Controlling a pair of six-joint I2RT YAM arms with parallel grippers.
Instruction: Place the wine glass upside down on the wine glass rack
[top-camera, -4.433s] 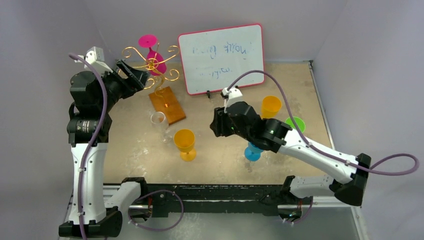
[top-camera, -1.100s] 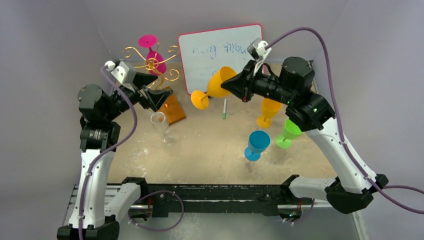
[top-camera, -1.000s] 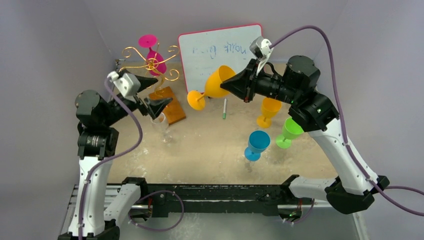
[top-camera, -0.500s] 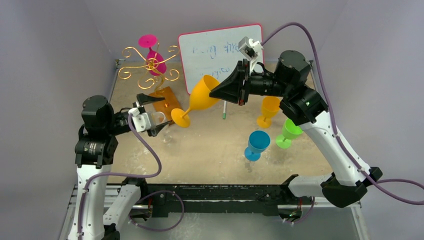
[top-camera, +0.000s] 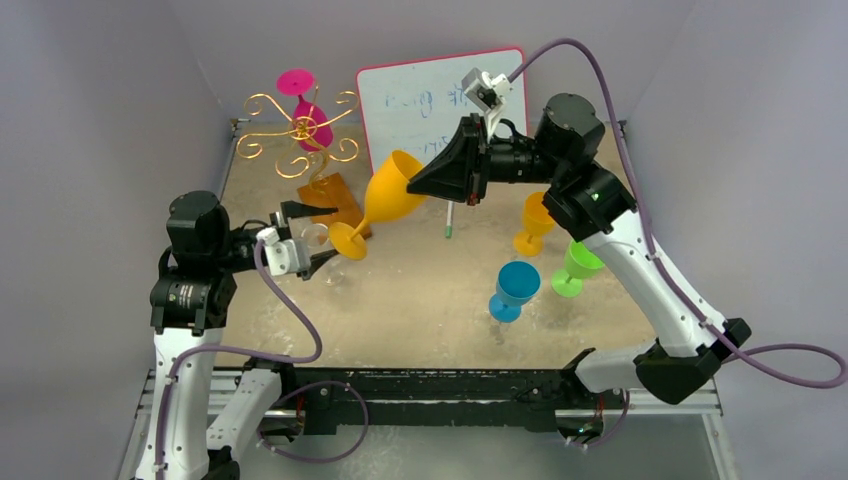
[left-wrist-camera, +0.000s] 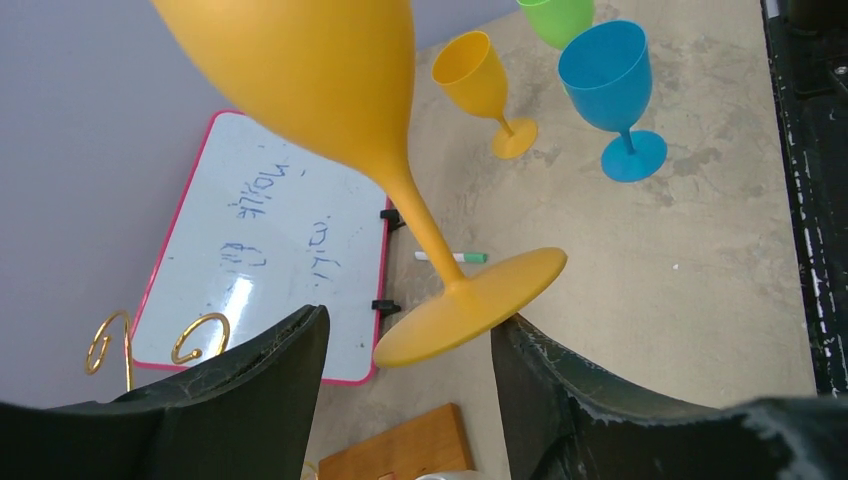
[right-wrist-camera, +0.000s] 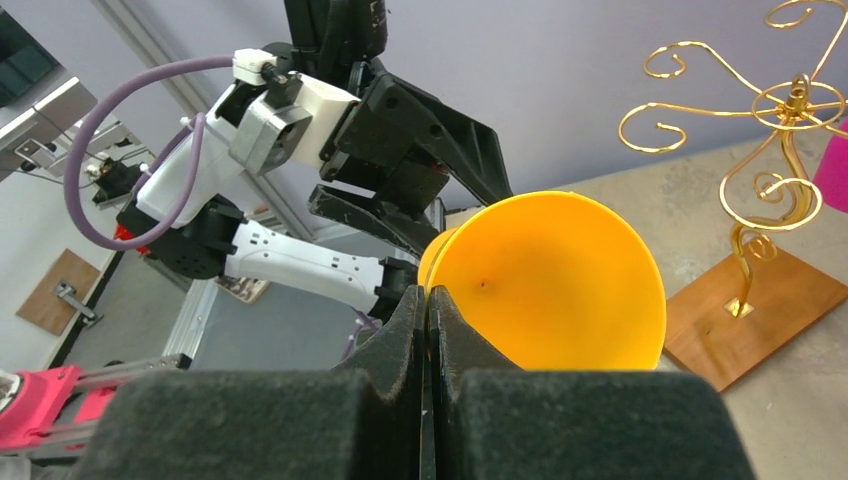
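Note:
An orange wine glass (top-camera: 390, 190) hangs tilted in the air, its foot (top-camera: 347, 240) pointing down-left. My right gripper (top-camera: 425, 185) is shut on the rim of its bowl (right-wrist-camera: 550, 280). My left gripper (top-camera: 316, 237) is open, one finger on each side of the foot (left-wrist-camera: 470, 305); the foot's edge lies close to the right finger (left-wrist-camera: 590, 400). The wine glass rack (top-camera: 300, 130), gold wire on a wooden base (top-camera: 335, 195), stands at the back left with a pink glass (top-camera: 303, 100) hung upside down on it.
A pink-framed whiteboard (top-camera: 440, 110) leans at the back, with a green marker (top-camera: 449, 218) in front of it. Blue (top-camera: 515, 285), green (top-camera: 580, 262) and orange (top-camera: 535, 220) glasses stand at the right. A clear glass (top-camera: 318, 238) sits just behind the left gripper.
The right arm has carried the orange glass up off the table. The left gripper has dropped from beside the rack, turned toward the glass's foot and narrowed slightly around it.

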